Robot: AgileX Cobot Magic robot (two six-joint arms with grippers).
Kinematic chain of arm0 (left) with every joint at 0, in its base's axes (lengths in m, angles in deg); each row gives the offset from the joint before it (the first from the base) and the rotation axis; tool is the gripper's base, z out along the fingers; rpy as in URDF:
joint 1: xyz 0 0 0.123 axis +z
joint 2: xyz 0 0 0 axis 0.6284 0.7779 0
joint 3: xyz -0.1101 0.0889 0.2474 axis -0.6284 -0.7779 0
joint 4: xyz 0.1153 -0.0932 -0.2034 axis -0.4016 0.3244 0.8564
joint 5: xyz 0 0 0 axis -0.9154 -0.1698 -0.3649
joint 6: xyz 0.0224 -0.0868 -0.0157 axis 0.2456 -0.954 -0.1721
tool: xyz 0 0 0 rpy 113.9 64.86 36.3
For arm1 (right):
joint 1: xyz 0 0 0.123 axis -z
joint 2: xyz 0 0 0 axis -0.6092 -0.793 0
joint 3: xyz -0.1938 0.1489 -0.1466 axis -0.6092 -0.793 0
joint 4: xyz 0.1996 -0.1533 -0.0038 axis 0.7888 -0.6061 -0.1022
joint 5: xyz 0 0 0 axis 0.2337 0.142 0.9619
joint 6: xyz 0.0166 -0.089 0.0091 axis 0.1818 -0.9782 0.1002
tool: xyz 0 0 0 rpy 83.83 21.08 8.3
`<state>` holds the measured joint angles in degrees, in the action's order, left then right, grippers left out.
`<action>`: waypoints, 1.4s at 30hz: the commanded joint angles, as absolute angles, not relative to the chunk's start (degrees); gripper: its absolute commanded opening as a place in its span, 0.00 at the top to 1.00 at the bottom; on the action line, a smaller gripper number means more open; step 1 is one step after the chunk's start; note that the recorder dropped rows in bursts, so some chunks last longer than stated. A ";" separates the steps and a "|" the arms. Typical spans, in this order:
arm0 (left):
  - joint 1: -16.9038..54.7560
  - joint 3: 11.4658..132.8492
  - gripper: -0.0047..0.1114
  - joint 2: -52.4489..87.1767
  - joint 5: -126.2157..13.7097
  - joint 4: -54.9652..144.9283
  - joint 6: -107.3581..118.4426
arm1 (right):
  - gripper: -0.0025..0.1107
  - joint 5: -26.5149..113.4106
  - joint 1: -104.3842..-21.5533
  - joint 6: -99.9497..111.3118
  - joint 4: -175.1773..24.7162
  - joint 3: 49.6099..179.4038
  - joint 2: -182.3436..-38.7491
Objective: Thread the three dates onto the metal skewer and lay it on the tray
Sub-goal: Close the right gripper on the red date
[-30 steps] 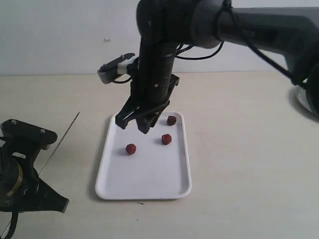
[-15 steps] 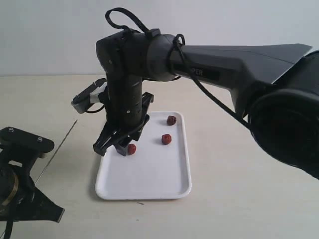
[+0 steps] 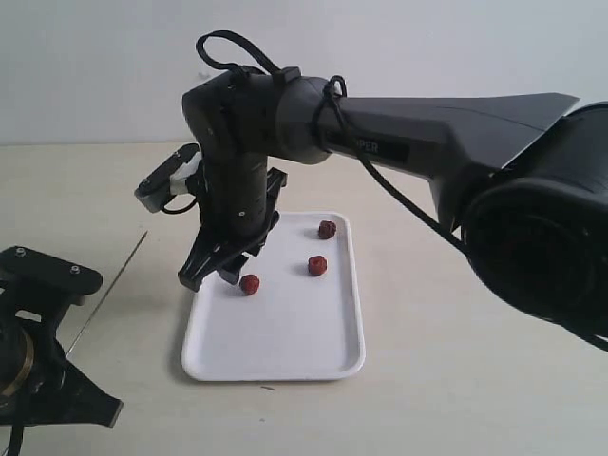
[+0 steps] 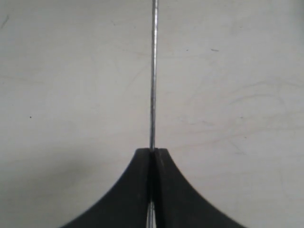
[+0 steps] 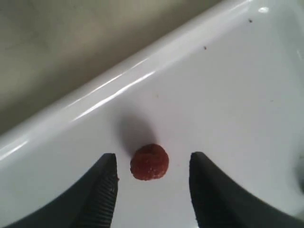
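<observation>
One date [image 5: 149, 162] by the tray [image 5: 237, 118] rim sat inside the gaping right tool [image 3: 211, 278] for pinching; the left tool [image 4: 152, 153] clamped the skewer [image 4: 153, 71] for threading.

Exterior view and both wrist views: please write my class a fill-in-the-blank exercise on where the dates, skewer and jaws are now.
1. All three dates lie on the white ____.
2. The left arm's jaws are shut on the thin metal ____.
3. The right arm's jaws are ____, not shut, with one reddish date between them.
4. The number of dates threaded on the rod is ____.
Missing words: tray; skewer; open; zero.
</observation>
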<state>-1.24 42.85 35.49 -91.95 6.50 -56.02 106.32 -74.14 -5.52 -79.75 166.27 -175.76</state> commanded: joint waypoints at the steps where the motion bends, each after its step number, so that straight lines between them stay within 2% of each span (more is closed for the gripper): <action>1: -1.02 42.68 0.96 35.24 -91.92 6.34 -56.67 | 0.56 106.70 -74.04 -4.68 -80.07 166.61 -175.67; 42: -1.02 42.68 0.96 35.24 -91.92 6.22 -56.67 | 0.56 106.72 -73.40 -4.04 -80.33 166.61 -179.83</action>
